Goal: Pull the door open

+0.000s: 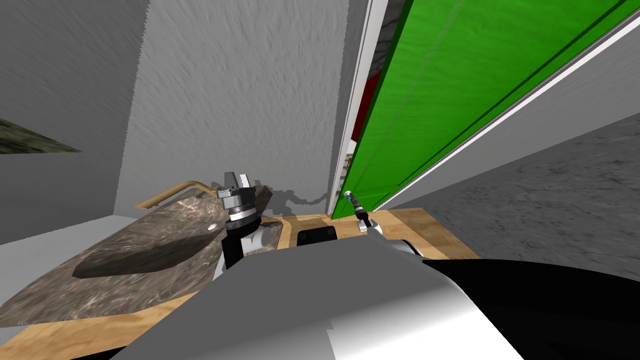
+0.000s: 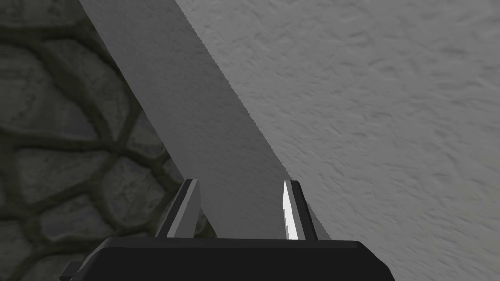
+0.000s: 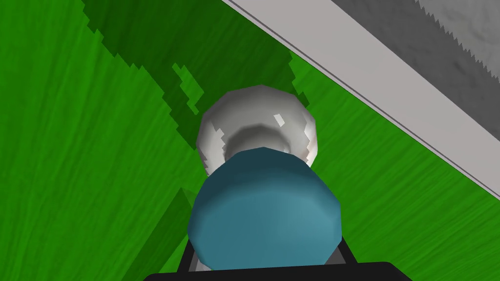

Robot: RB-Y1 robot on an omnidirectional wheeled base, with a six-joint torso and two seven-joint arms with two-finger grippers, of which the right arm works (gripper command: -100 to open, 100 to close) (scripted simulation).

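A bright green door (image 1: 462, 87) fills the upper right of the head view. It stands slightly ajar, with a narrow gap along its dark green edge next to the white frame (image 1: 357, 94). Its knob is a blue ball (image 3: 263, 214) on a silver base (image 3: 256, 122). My right gripper (image 1: 352, 199) is at the knob, shut around it, with the blue ball hiding most of the fingers in the right wrist view. My left gripper (image 1: 239, 181) is raised in front of the grey wall, away from the door. Its fingers (image 2: 292, 210) are open with nothing between them.
A marbled brown counter with a shallow basin (image 1: 125, 250) lies close on my left, under the left arm. A grey wall (image 1: 250, 94) stands ahead, left of the door frame. Something red (image 1: 369, 103) shows through the door gap. Light wooden floor (image 1: 431, 231) lies below the door.
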